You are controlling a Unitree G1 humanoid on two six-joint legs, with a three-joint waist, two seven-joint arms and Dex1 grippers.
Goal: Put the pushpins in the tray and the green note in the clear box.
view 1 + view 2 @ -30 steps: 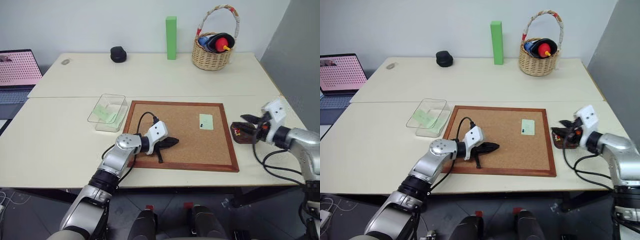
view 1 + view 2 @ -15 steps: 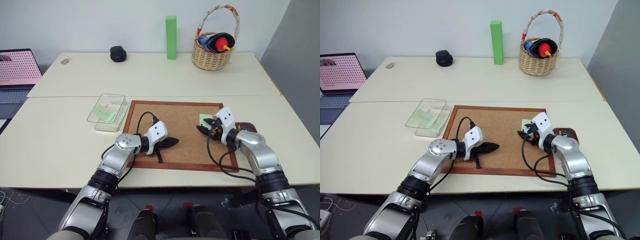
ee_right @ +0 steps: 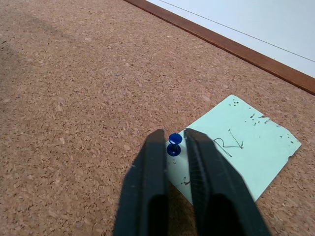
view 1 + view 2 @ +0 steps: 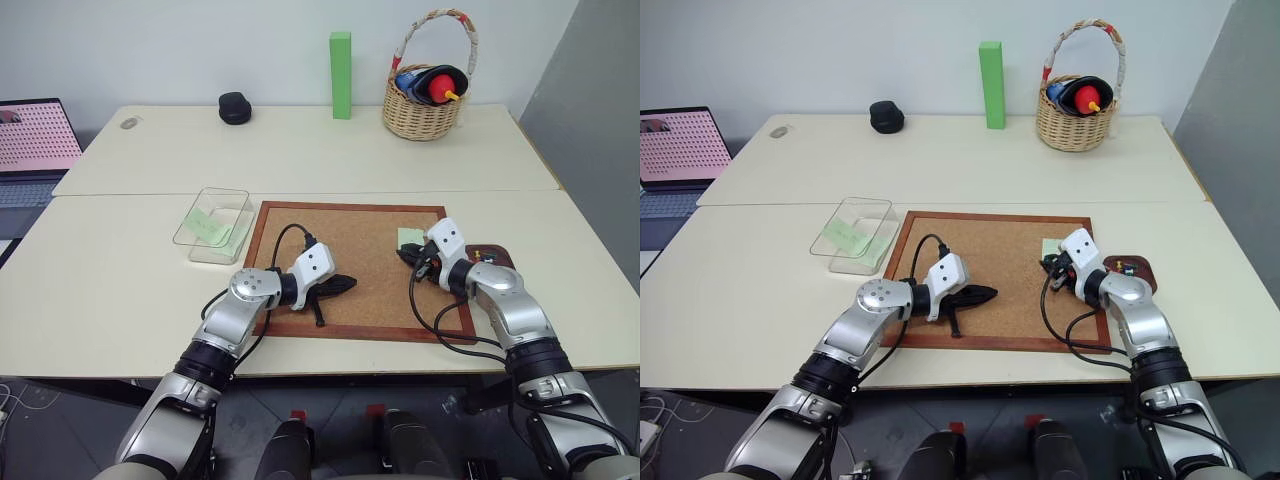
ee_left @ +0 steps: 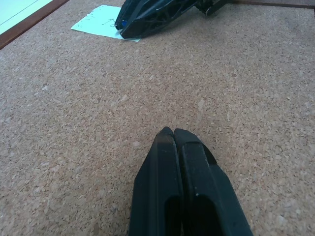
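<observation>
While both arms rest over the cork board (image 4: 350, 265):
Clear box (image 4: 213, 224): beside the board, holding green paper.
Green note (image 3: 236, 147): pinned to cork.
Left gripper (image 5: 170, 132): fingers pressed together, empty.
Right gripper (image 3: 173, 135): fingers nipping a blue pushpin (image 3: 173, 145) on the note.
Tray (image 4: 1127, 268): behind right gripper.

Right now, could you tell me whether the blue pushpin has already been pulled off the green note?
No, the blue pushpin stands in the green note, between the right claw's fingers.
</observation>
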